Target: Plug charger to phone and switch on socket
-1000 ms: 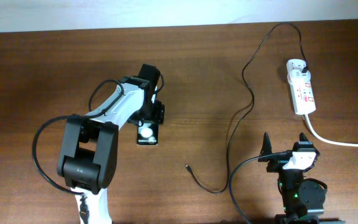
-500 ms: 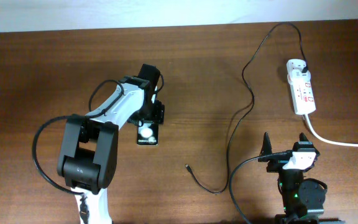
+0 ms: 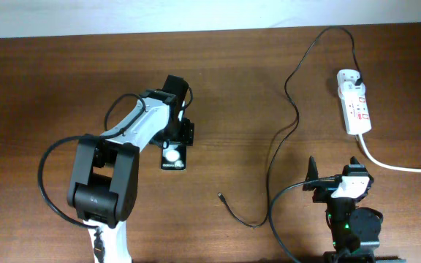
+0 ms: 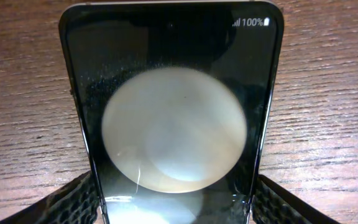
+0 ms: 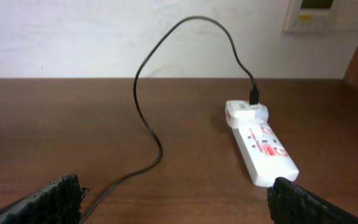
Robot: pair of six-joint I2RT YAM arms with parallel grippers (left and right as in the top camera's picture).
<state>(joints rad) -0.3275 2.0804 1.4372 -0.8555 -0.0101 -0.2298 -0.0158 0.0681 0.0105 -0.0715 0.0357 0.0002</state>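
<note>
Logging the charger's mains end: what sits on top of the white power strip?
A small black plug head sits at the far end of the white power strip, its thin black cable looping away. Prongs are covered; switch positions are unreadable.

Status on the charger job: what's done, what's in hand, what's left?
Done: the charger's plug head looks seated at the socket end. In hand: left gripper is opening at the phone's long edges, letting go of it. Left: the connector tip lies loose on the table, unplugged; right gripper is open and empty. Switch state can't be read.
</note>
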